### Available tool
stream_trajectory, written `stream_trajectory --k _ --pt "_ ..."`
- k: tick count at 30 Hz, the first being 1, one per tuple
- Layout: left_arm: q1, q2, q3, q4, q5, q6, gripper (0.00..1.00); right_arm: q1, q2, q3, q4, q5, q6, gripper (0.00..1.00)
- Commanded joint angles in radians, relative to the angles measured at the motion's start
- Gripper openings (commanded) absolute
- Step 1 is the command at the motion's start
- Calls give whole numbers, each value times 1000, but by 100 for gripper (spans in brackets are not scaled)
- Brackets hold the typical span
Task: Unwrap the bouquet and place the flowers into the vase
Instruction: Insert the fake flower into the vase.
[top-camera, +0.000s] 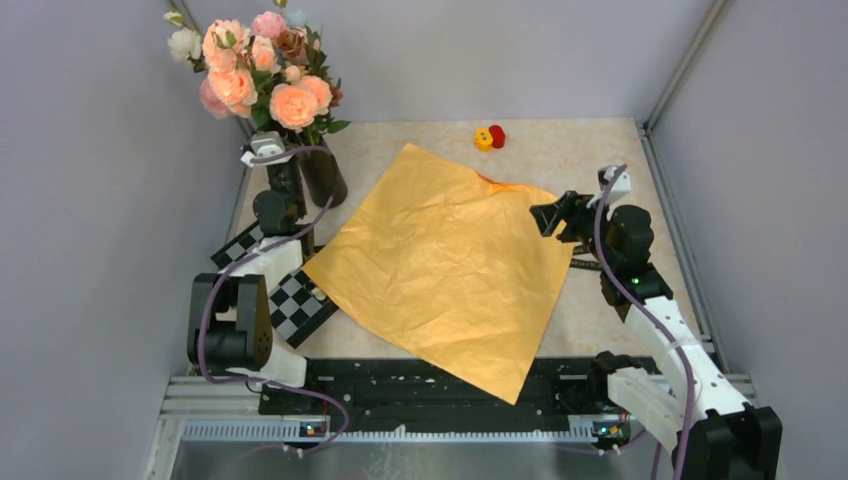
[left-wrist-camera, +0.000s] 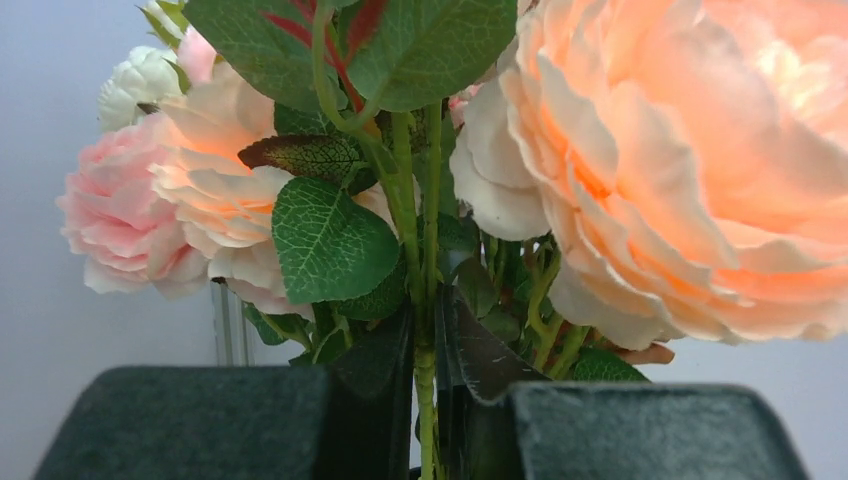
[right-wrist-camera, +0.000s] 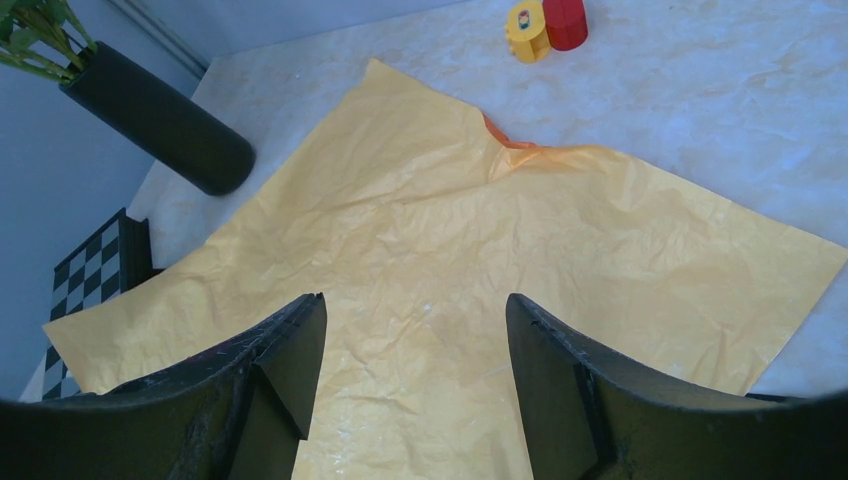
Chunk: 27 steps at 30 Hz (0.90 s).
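The flowers (top-camera: 262, 72), pink and peach roses with green leaves, stand at the back left with their stems going down into the black vase (top-camera: 324, 175). My left gripper (top-camera: 298, 146) is shut on one thin green stem (left-wrist-camera: 427, 395), just below the blooms (left-wrist-camera: 690, 170). The bouquet's orange paper (top-camera: 445, 265) lies unfolded and flat on the table. My right gripper (top-camera: 545, 215) hovers open over the paper's right corner, with nothing between its fingers (right-wrist-camera: 415, 300). In the right wrist view, the vase (right-wrist-camera: 160, 125) stands beyond the sheet (right-wrist-camera: 450, 240).
Small yellow and red blocks (top-camera: 489, 137) lie at the back of the table, also seen in the right wrist view (right-wrist-camera: 545, 25). A checkerboard (top-camera: 290, 302) lies by the left arm's base. Grey walls close in on both sides.
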Motion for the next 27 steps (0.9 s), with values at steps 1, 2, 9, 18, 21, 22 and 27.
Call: stream_trajectory --k 1,2,9,18,21,22,27 --pt "-6 19 -7 15 -7 20 0 -16 6 4 44 -11 4 67" --pt "-7 23 -8 12 -7 22 0 -17 6 3 44 -11 4 67" --pt "-13 45 -16 -6 -9 40 0 -17 12 2 49 -18 7 67" --pt "-21 69 -38 -9 -30 35 0 -18 16 1 52 -31 13 67" --pt "-23 74 -44 -16 -32 36 0 -19 15 1 53 -34 14 67" --pt "-24 75 -46 -18 -35 36 0 -19 15 1 54 -35 16 67" --pt "-25 76 -49 -29 -37 38 0 -19 15 0 55 -40 18 67"
